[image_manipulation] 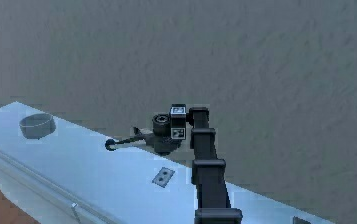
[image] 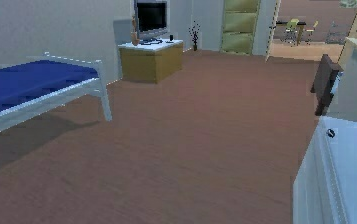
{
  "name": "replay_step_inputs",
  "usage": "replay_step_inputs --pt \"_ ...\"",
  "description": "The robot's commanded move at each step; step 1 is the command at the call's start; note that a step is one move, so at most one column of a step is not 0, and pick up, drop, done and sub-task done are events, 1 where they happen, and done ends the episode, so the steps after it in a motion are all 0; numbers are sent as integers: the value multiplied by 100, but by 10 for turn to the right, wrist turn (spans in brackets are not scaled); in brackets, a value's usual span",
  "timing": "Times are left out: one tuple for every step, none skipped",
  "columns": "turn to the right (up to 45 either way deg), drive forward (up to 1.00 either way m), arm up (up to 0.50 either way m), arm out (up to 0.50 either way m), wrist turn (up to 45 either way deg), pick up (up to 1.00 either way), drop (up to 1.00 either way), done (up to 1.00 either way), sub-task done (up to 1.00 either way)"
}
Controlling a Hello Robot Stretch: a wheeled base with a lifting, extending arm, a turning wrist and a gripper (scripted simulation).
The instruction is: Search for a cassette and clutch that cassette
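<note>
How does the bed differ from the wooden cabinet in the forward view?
The bed is long and low, with a blue cover and white frame; the cabinet is a compact tan box. The bed lies near, at the view's left; the cabinet stands farther back and carries a screen. Both rest on the brown floor.

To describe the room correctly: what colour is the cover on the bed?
The bed cover is dark blue; the forward view shows it best.
</note>
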Motion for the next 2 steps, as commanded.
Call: replay_step_inputs --pt "0 0 0 0 360 0 0 0 0" --pt "0 0 -30 0 0 0 0 0 0"
